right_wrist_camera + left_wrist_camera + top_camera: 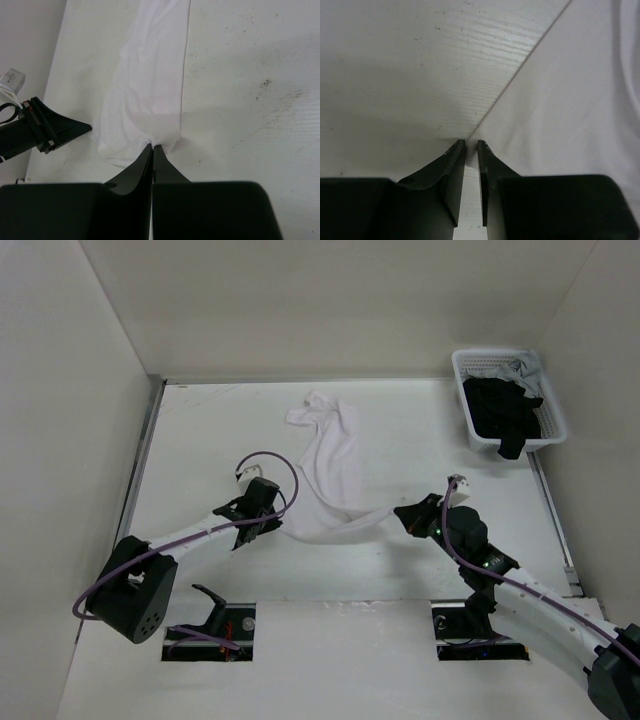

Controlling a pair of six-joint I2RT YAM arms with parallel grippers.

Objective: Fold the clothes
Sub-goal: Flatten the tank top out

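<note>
- The white garment (335,455) lies crumpled on the counter (200,430), roughly in the middle. It has a bunched end at the far side and a long wrinkled strip running toward the near side. From there a narrow band is pulled off to the right.
- The right gripper (402,515) sits at the right end of that band. In the right wrist view its fingers (135,170) are clenched tip against tip. The fabric is gathered into a pinch between them and fans out beyond.
- The left gripper (278,518) is low over the counter at the near left edge of the garment, opposite the right one. The near part of the cloth lies between the two.
- In the left wrist view its fingers (451,160) stand close together, with a slim gap between the tips. The garment's straight edge runs diagonally right up to the tips, with cloth on the right and bare wood-grain counter on the left. Whether any fabric is caught between them I cannot tell.
- The right wrist view also shows the left gripper as a dark wedge pointing at the garment's left edge, just beside it.
- A white lattice basket (465,405) stands in the far right corner of the counter, well apart from the garment. Black garments (500,405) are heaped in it, and one hangs over its near rim.
- Purple cables (270,455) loop along both arms.
</note>
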